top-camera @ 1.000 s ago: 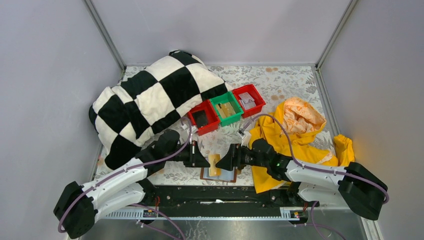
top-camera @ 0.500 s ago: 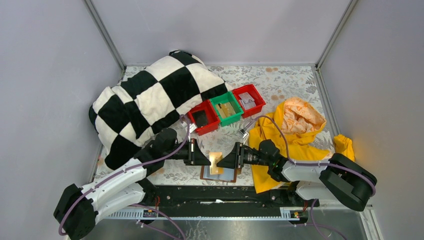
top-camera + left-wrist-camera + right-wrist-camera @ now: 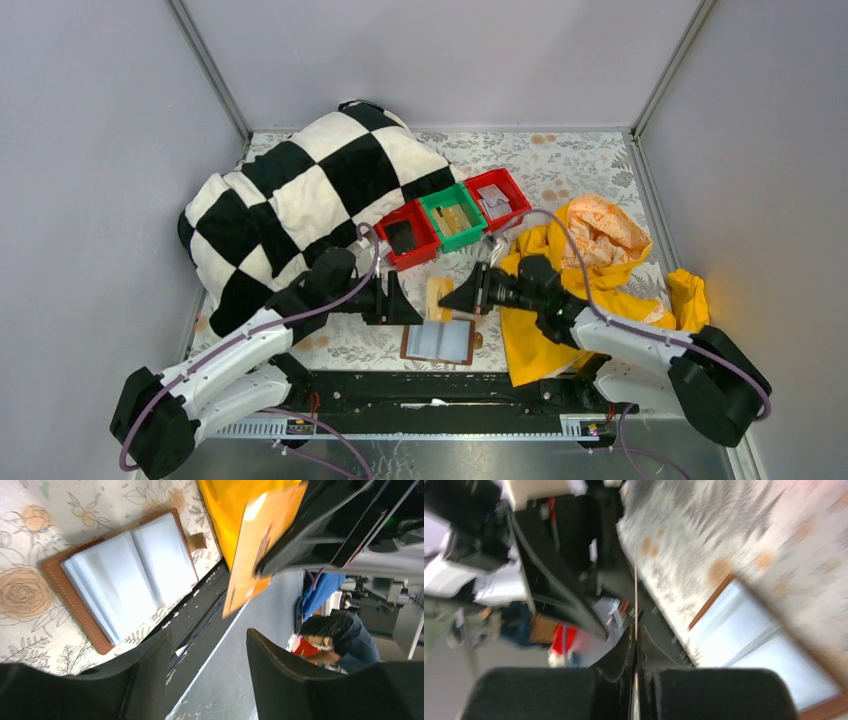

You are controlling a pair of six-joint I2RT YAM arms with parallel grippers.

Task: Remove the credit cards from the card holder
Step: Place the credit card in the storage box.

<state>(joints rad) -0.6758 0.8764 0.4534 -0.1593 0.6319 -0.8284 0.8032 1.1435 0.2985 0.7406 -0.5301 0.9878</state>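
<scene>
The card holder (image 3: 437, 342) lies open like a book near the table's front edge, its pale pockets facing up; it also shows in the left wrist view (image 3: 120, 577). A tan credit card (image 3: 438, 297) hangs in the air just beyond it, and my right gripper (image 3: 447, 299) is shut on it. The right wrist view shows that card (image 3: 635, 595) edge-on between the closed fingers. In the left wrist view the card (image 3: 252, 550) is pinched by the right arm's black fingers (image 3: 310, 545). My left gripper (image 3: 410, 312) stands open beside the card, holding nothing.
Three small bins stand in a row behind: red (image 3: 407, 236), green (image 3: 453, 217) with a tan card in it, red (image 3: 498, 200) with a grey card. A black-and-white checkered cloth (image 3: 300, 200) fills the back left. A yellow garment (image 3: 590, 270) lies at the right.
My left gripper let go of the tan card and opened. My right gripper shut on the card and carried it away from the card holder, toward the bins.
</scene>
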